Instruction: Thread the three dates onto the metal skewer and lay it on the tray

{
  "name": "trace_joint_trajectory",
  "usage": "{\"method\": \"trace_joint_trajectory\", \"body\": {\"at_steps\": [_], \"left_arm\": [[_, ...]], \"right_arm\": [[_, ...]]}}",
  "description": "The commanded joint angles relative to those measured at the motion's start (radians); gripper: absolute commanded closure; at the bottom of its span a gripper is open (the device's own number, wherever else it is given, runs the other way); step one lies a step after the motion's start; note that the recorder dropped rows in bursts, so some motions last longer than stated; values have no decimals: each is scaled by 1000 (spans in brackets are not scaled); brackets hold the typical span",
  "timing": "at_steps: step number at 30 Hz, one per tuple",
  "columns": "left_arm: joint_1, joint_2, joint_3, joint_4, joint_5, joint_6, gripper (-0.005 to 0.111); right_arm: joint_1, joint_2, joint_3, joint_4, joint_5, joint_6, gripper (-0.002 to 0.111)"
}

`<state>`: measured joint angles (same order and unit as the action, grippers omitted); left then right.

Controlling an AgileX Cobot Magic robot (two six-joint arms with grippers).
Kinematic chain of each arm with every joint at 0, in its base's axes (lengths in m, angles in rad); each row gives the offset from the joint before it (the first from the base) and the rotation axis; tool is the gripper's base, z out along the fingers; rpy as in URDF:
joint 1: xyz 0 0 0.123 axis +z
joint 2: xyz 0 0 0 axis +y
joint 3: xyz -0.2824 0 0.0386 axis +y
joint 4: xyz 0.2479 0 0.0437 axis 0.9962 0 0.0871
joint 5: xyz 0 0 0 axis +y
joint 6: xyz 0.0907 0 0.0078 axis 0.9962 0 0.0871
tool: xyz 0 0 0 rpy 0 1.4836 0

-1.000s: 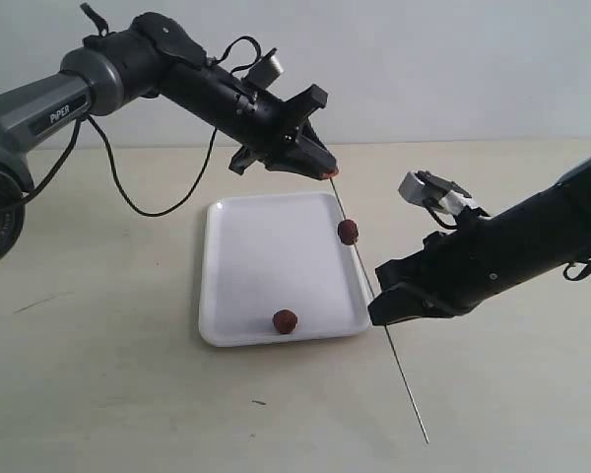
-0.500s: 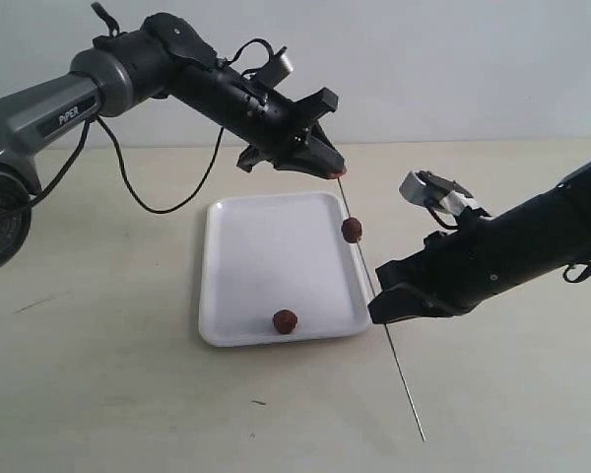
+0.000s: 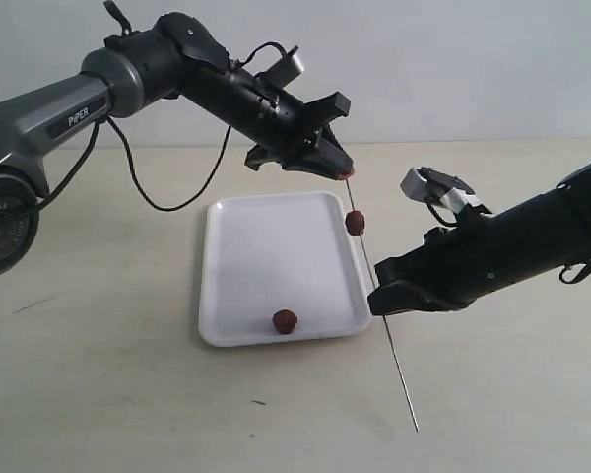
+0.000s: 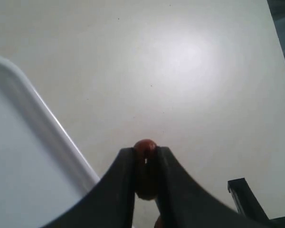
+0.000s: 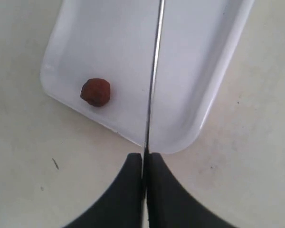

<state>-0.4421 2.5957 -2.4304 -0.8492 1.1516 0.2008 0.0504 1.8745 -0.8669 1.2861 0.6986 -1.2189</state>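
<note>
My right gripper (image 3: 379,301) (image 5: 144,159) is shut on the thin metal skewer (image 3: 367,258) (image 5: 154,71), holding it slanted above the table beside the white tray (image 3: 227,296) (image 5: 218,80). One date (image 3: 355,222) sits threaded on the rod near its upper part. My left gripper (image 3: 345,172) (image 4: 146,154) is shut on a second date (image 4: 145,148) right at the skewer's top tip. A third date (image 3: 286,320) (image 5: 96,91) lies loose in the tray's near part.
The beige table (image 3: 128,394) spreads around the tray. A black cable (image 3: 148,202) hangs from the left arm over the table's far left. The skewer's lower end (image 3: 414,424) reaches toward the table's front.
The left gripper with its date has moved right along with the skewer's top. The threaded date has shifted a little up and right. The right gripper has barely moved.
</note>
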Motion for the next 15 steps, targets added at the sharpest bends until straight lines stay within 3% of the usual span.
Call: {"method": "trace_joint_trajectory", "body": {"at_steps": [1,15], "left_arm": [[-31,-5,17,6,69,11,93],[-68,-5,35,2,69,39,93]], "right_arm": [[-4,-10,-25,57,-26,-37,108],[-4,-10,-80,68,-43,-35,108]]}}
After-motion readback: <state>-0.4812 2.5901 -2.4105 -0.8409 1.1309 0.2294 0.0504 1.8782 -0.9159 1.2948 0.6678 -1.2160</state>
